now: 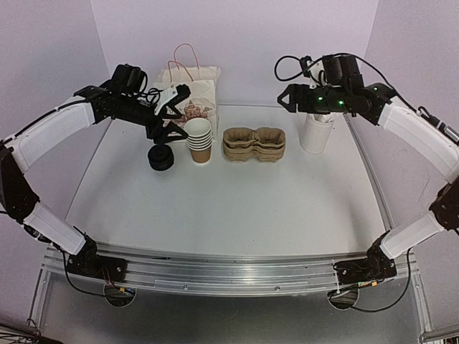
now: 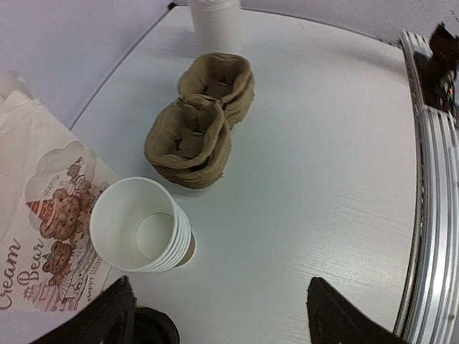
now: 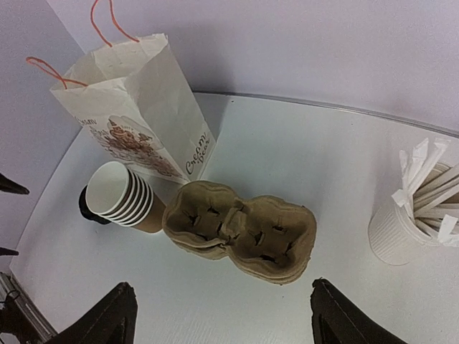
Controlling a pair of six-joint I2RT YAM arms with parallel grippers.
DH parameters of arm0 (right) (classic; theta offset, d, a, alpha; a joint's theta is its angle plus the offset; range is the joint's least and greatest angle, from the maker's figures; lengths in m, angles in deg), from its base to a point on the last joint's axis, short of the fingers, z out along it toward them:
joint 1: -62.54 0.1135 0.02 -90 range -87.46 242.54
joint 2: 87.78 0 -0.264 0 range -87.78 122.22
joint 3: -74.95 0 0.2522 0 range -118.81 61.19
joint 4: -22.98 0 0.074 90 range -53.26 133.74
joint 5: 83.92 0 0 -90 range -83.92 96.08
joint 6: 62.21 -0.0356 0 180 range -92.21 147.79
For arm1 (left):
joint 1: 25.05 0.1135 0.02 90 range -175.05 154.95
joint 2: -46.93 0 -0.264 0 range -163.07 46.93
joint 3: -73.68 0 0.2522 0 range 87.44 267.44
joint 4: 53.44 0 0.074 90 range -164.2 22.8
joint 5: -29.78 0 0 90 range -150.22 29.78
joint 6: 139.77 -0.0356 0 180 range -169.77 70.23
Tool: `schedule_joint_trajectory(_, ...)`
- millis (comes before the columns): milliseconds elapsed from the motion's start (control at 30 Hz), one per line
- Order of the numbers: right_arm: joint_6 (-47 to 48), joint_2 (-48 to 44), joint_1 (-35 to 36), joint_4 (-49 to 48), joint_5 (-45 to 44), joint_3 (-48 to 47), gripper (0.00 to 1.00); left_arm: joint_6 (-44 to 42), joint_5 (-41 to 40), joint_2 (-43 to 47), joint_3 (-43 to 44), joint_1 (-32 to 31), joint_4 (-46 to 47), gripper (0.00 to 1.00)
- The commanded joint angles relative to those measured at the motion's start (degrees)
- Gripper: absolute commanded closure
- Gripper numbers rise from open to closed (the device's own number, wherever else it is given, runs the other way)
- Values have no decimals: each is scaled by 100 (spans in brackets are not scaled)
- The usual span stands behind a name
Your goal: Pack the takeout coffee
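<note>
No lidded coffee cup shows in any view. A stack of lidless brown cups (image 1: 199,140) with white insides stands at the back, also in the left wrist view (image 2: 140,226) and the right wrist view (image 3: 122,195). A stack of black lids (image 1: 161,158) sits just left of it, partly under my left finger in the left wrist view (image 2: 154,326). My left gripper (image 1: 176,115) hovers open and empty above the lids and cups (image 2: 222,315). My right gripper (image 1: 284,86) is open and empty, high at the back right (image 3: 222,301).
A stack of brown pulp two-cup carriers (image 1: 254,143) lies right of the cups (image 2: 201,122) (image 3: 240,229). A white paper bag (image 1: 193,93) with red handles stands behind them (image 3: 136,107). A white cup of wrapped sticks (image 1: 317,132) stands at the back right (image 3: 409,222).
</note>
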State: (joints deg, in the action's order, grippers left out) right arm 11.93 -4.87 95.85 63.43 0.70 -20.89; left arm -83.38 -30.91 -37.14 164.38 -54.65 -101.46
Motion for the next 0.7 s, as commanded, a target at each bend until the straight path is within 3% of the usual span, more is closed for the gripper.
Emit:
schedule_joint_trajectory(0,34,547,349,93,-156,-474,21,-1495,343,-517,669,-12,-1383,37)
schedule_joint_trajectory(167,-145,1264,623,-99,145,-917,21,-1762,-47,-1196,1097,-105,-1213,35)
schedule_joint_trajectory(233,-312,1458,642,-302,286,-918,22,-1898,-208,-1294,1093,-183,-998,38)
schedule_joint_trajectory(333,-500,1659,665,-602,341,-840,23,-1880,-336,-1509,1199,-230,-737,51)
schedule_joint_trajectory(667,-679,2071,760,-1041,610,-730,24,-1918,-429,-2295,1913,-232,-800,58)
